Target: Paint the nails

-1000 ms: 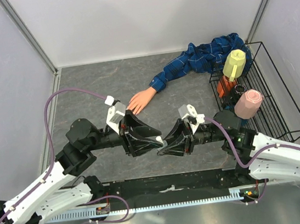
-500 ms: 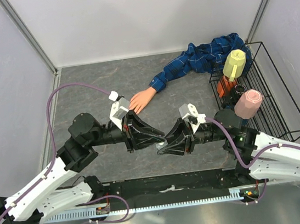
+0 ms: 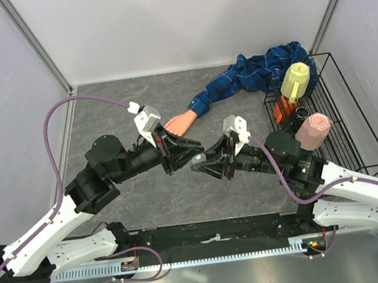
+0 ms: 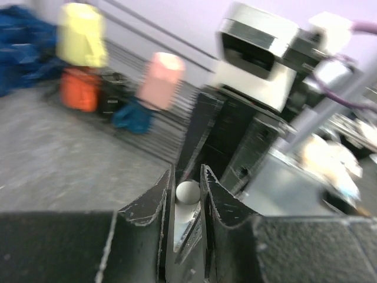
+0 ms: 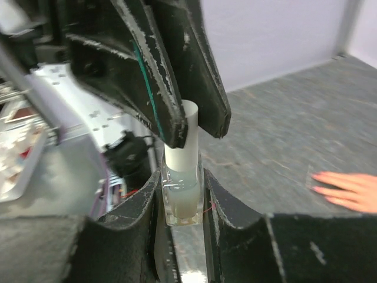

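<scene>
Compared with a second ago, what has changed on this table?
The left gripper and right gripper moved together away from the arm bases, toward the mannequin hand. The right kept hold of the small bottle by the glass, and the left closed on the white cap. Hand, sleeve and basket stayed put.

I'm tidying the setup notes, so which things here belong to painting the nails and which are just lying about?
For the job: mannequin hand with its nails; clear bottle in the right gripper; white cap in the left gripper.
Just lying about: wire basket; yellow cup; pink cup; orange item; plaid shirt.
</scene>
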Robot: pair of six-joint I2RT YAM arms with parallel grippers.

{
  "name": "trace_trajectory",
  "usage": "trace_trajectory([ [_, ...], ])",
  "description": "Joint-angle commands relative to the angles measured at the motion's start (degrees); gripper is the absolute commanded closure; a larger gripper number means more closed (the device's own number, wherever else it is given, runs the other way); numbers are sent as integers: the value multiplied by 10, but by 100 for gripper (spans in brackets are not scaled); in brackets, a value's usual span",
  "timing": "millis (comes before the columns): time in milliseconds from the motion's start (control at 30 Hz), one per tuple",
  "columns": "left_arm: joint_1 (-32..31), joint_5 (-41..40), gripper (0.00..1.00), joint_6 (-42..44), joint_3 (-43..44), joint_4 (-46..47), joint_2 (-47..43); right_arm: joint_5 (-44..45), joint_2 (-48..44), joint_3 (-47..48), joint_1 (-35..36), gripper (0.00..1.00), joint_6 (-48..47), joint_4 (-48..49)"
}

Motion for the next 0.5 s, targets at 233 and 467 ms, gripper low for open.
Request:
trace_trajectory([
  [233,-124,-483,98,27,118,-91,91,425,88,100,66,100,-100,-59],
  [467,-130,-419,58,40,141,-87,86,277,75,111,39,100,-117,-59],
])
